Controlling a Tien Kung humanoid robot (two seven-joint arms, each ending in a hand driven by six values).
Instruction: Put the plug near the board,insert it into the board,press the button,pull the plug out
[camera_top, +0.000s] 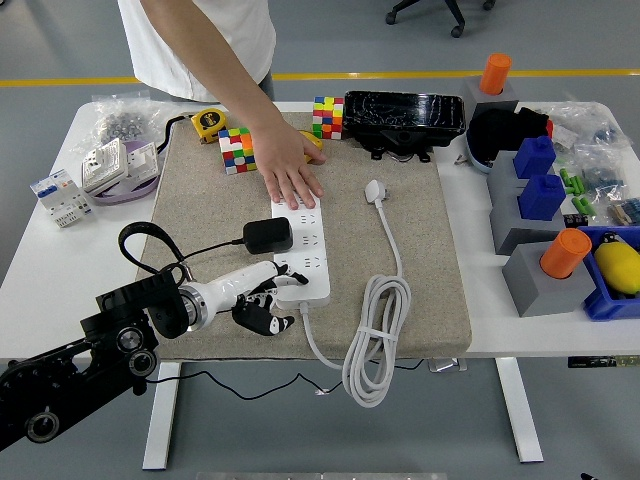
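Head view showed the black plug (268, 235) sitting in the white board (301, 250) on a brown mat (420, 250) on the worktop (50, 270). The left hand (262, 300) lay by the board's near end, fingers loose, holding nothing. A person's hand (288, 172) pressed flat on the board's far end.

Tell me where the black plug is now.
In the head view, the black plug sits in the white power strip left of centre, between the person's hand above and the robot's left hand below.
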